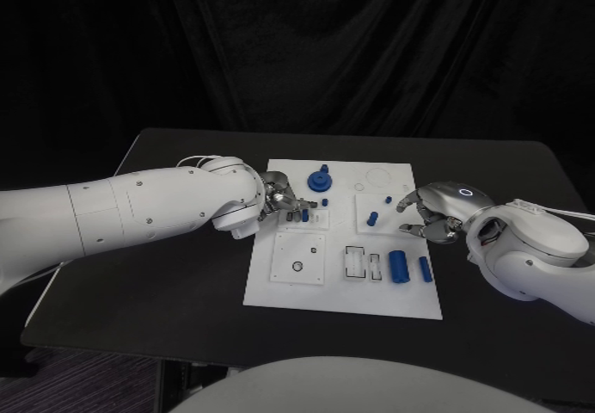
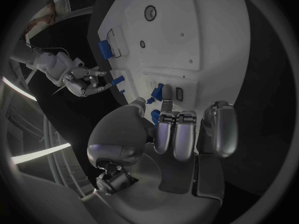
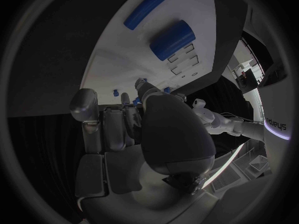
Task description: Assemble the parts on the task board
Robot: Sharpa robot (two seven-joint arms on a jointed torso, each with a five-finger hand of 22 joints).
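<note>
We logged the board [image 1: 344, 301] mid-table with the left hand [image 1: 280, 200] over its left-centre, fingers curled around what looked like a small blue peg [image 1: 323, 203], though we could not tell if it was truly held; the right hand [image 1: 428, 217] hovered at the right edge, fingers loosely apart and holding nothing. The gear [image 1: 322, 181] sat at the far side; the cylinder [image 1: 398, 266] and rod [image 1: 424, 269] lay near-right. We judged peg-seating was in hand, next needing alignment over a hole and a straight press.
</note>
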